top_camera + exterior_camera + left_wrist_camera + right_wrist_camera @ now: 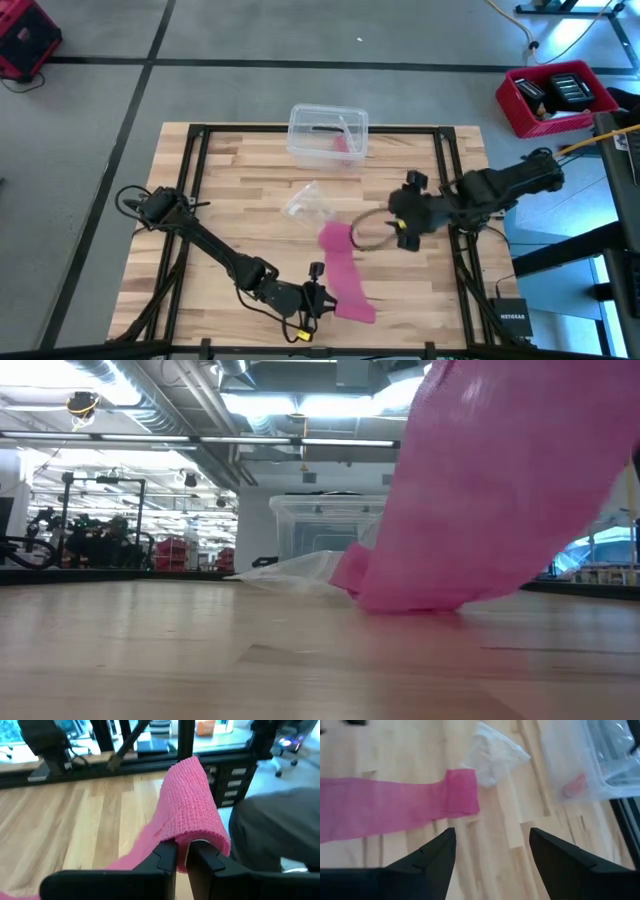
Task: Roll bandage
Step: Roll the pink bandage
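The right gripper (492,852) stands with its fingers spread wide and nothing between them, hovering just to the right of the far end of the bandage (345,268), where the pink strip is folded or rolled over on itself into a short thick lump. From the right wrist view that lump lies just ahead of the open fingers, apart from them — so the wide stance reads as either a release or a reach for a new bite on the roll.

The left gripper (182,860) is pinched almost shut on the near end of the strip, close to the table's near edge and a little right of centre. In its wrist view the fabric drapes up and over the two dark fingertips (165,857), lifted off the wood. Holding this end taut and raised likely keeps the band straight while the other end is wound.

Between the two grippers the bandage runs as a flat pink band, slanting from near to far across the wooden table (230,190).

Just beyond the rolled end lies a small clear wrapper (305,203). Farther back, at the table's far edge, sits a clear plastic box (327,134) with something pink inside.
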